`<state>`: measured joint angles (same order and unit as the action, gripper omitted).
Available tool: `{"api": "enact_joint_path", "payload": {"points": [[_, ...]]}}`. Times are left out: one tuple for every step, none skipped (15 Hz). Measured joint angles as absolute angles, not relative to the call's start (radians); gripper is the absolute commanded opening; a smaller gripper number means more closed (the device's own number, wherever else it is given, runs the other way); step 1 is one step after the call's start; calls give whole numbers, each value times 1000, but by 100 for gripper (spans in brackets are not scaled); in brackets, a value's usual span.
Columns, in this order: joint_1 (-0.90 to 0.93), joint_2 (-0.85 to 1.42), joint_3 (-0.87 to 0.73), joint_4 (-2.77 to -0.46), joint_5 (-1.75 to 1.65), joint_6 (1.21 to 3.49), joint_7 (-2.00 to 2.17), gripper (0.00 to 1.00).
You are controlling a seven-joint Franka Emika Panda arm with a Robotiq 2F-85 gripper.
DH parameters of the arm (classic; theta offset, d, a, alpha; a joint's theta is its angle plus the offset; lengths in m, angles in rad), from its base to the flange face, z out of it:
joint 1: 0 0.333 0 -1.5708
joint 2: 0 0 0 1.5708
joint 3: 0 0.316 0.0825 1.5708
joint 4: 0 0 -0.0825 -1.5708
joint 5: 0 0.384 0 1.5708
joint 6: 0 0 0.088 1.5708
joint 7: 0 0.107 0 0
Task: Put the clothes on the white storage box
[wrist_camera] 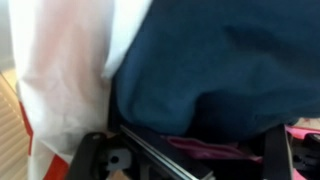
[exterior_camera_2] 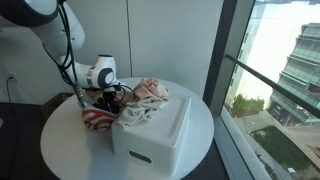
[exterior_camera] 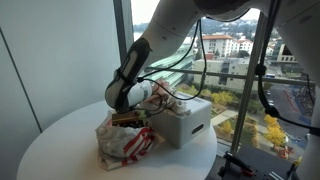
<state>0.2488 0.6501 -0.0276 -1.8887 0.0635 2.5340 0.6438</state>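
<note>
The white storage box (exterior_camera: 188, 124) stands on the round table in both exterior views (exterior_camera_2: 152, 140). Pale pink and white clothes (exterior_camera_2: 147, 98) lie piled on its lid; they also show in an exterior view (exterior_camera: 166, 98). My gripper (exterior_camera_2: 108, 98) hangs low beside the box, over a red-and-white striped bag (exterior_camera_2: 96, 119), also seen in an exterior view (exterior_camera: 126, 145). In the wrist view a dark blue cloth (wrist_camera: 220, 70) fills the frame, with a pink cloth (wrist_camera: 215, 150) under it. My gripper's fingers (wrist_camera: 185, 160) stand wide apart around the cloth. The fingertips show along the bottom of the wrist view.
The round white table (exterior_camera: 60, 140) carries the box and bag. A large window (exterior_camera_2: 270, 70) runs close along one side of the table. A white wall (exterior_camera_2: 170, 40) is behind. The bag's white side (wrist_camera: 60, 70) fills the left of the wrist view.
</note>
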Motion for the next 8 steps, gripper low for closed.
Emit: {"api": "enact_joint_path", "payload": {"points": [[271,654,-45,-1881,47,2535,667,45],[291,653,-58,-1878,35,2535,690,37],[305,651,-66,-1878,28,2535,708,31],[316,649,-71,-1878,21,2535,726,22],[325,646,-76,-1878,15,2535,743,15],[332,643,-79,-1878,11,2533,757,9],[337,639,-82,-1878,6,2530,770,2],[341,634,-87,-1878,0,2524,785,5]]}}
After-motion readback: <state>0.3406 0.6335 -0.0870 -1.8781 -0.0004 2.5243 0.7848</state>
